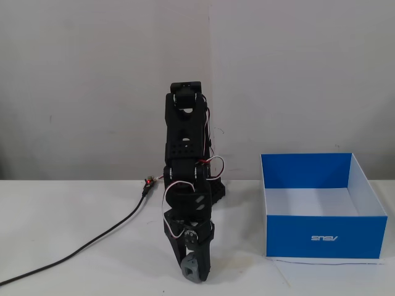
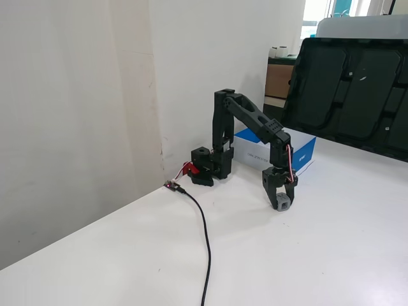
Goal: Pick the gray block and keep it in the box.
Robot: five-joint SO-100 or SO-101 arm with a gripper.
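Observation:
The gray block [image 1: 191, 266] rests on the white table near its front edge in a fixed view, pinched between the two black fingers of my gripper [image 1: 195, 275], which points straight down and is shut on it. From the side in the other fixed view, the same gray block [image 2: 283, 203] sits under the gripper [image 2: 280, 203], touching the table. The blue box [image 1: 324, 237] with a white inside stands apart to the right of the arm; it lies behind the arm in the side view, where only part of the box [image 2: 305, 153] shows.
A black cable [image 1: 92, 243] runs from the left across the table to the arm base [image 2: 207, 168]. A large black panel [image 2: 350, 95] leans at the back right of the side view. A wall stands close behind the arm.

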